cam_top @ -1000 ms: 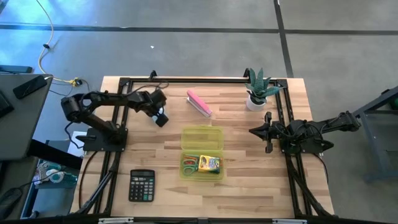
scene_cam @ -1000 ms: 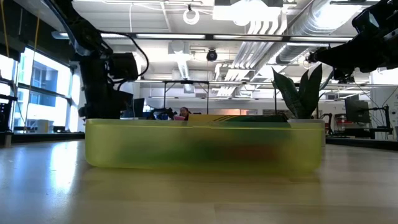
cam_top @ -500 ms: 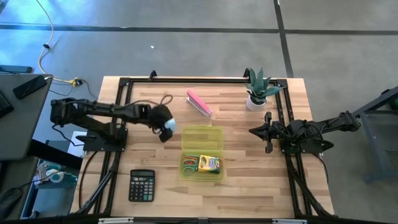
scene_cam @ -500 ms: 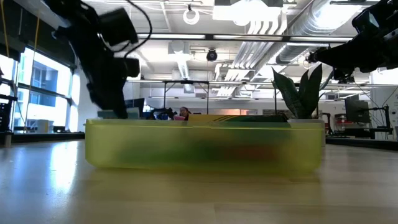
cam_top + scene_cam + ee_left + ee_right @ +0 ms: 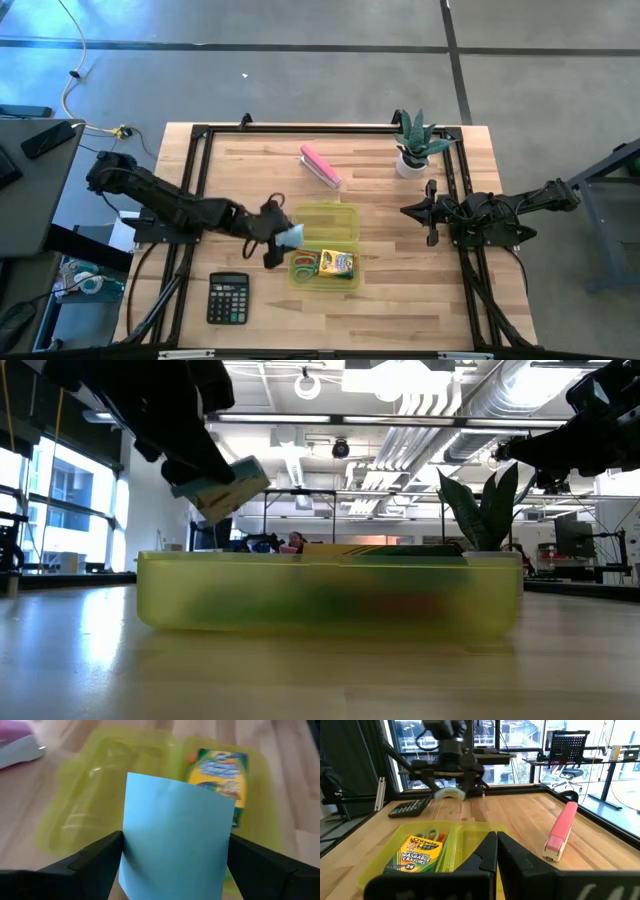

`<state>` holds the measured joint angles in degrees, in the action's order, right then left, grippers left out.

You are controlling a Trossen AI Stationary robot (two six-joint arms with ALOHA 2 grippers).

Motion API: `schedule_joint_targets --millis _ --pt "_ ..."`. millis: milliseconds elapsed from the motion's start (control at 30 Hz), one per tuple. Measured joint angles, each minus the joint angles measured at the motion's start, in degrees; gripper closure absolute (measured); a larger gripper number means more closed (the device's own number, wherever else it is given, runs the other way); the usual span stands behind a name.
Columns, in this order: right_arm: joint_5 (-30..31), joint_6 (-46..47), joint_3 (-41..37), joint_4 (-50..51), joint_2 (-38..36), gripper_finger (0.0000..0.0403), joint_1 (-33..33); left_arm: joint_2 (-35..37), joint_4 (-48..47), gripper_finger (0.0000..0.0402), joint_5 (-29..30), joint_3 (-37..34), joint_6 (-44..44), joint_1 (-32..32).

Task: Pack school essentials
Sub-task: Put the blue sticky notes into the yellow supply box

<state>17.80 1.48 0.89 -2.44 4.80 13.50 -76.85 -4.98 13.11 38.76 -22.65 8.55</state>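
Note:
My left gripper (image 5: 283, 238) is shut on the light-blue note pad (image 5: 175, 820). It hangs above the left edge of the open yellow-green case (image 5: 325, 222), and the low view shows the pad (image 5: 228, 488) above the case wall. The case's near tray holds the crayon box (image 5: 337, 263), with the green-handled scissors and orange-red pens (image 5: 305, 266) beside it. My right gripper (image 5: 432, 212) is shut and empty at the table's right side, above the wood. My left gripper pinches the note pad between its two fingers, one finger (image 5: 100, 857) on each of two opposite side edges (image 5: 125, 850). The fingers come slanting down from the table's left. The pad is lifted clear of the table and case and sits tilted.
A black calculator (image 5: 228, 298) lies near the front left. A pink stapler lies behind the case. A potted plant (image 5: 415, 148) stands at the back right. A black frame rail (image 5: 190, 190) runs round the table.
My left gripper has carried the note pad from the far left toward the table's near edge and right, reaching the left edge of the open case. The pad stays lifted clear in the hold.

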Motion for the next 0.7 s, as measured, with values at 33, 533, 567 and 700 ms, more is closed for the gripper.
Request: schedule_joint_targets --millis 33,533,567,700 --pt "0.0 0.0 0.0 0.0 0.0 0.0402 0.0 -0.9 0.4 0.0078 0.7 0.8 -0.5 1.3" --pt "0.0 0.0 0.0 0.0 0.1 0.0402 0.0 -19.7 1.4 0.0078 4.5 14.1 -2.6 8.4" --pt "0.0 0.0 0.0 0.0 0.1 0.0402 0.0 -20.2 1.1 0.0078 4.5 14.2 -3.7 8.4" --pt "0.0 0.0 0.0 0.0 0.1 0.0402 0.0 -21.4 -1.2 0.0077 4.6 14.3 -6.7 8.4"
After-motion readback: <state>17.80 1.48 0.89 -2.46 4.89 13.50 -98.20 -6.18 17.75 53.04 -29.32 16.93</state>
